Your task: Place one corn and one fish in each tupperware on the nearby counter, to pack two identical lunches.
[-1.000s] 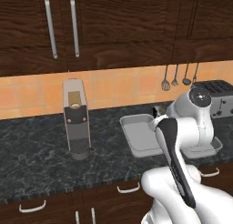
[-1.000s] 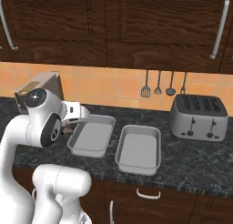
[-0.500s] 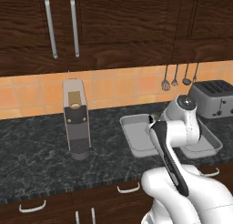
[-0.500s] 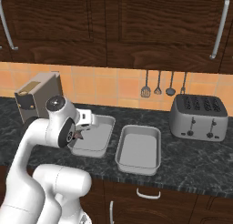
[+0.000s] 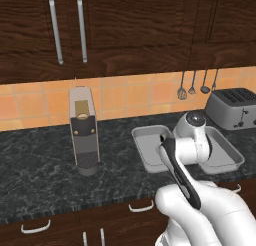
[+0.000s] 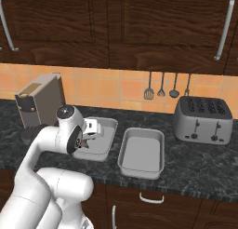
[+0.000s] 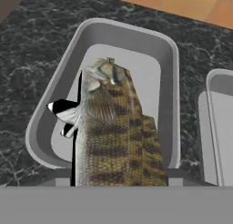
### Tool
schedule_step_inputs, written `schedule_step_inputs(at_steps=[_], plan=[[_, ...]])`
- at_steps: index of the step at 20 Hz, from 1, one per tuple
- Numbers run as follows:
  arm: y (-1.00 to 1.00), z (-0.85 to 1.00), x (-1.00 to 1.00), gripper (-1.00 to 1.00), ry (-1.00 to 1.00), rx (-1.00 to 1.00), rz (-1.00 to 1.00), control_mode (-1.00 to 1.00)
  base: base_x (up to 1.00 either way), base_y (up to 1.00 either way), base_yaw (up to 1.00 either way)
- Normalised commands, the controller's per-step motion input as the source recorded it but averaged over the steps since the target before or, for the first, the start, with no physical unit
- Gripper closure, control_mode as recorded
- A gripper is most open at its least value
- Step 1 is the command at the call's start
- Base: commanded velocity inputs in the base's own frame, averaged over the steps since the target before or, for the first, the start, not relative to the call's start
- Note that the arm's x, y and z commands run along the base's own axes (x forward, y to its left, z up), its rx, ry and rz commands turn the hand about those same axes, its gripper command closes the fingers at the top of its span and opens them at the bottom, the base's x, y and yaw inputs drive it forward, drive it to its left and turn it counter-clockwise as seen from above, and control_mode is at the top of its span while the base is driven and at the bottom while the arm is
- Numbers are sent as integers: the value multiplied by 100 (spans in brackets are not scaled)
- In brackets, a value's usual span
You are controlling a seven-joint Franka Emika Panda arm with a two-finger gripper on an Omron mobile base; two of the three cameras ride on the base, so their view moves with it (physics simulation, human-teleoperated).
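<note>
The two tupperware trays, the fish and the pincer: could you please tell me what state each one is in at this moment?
Left tupperware: on the counter, empty, fish hanging above it.
Right tupperware: on the counter, empty.
Brown fish: held in the pincer, over the left tupperware, not yet set down.
Pincer: shut on the brown fish, over the left tupperware.
</note>
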Motion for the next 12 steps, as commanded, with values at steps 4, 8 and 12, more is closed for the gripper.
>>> schedule_step_inputs(at_steps=[4, 8, 12], plan=[[0, -33, 38, 100, 1, 0, 0, -100, 0, 0, 0], [0, -32, 43, 100, 4, 0, 0, -100, 0, 0, 0], [0, -31, 39, 100, 8, 0, 0, -100, 0, 0, 0]])
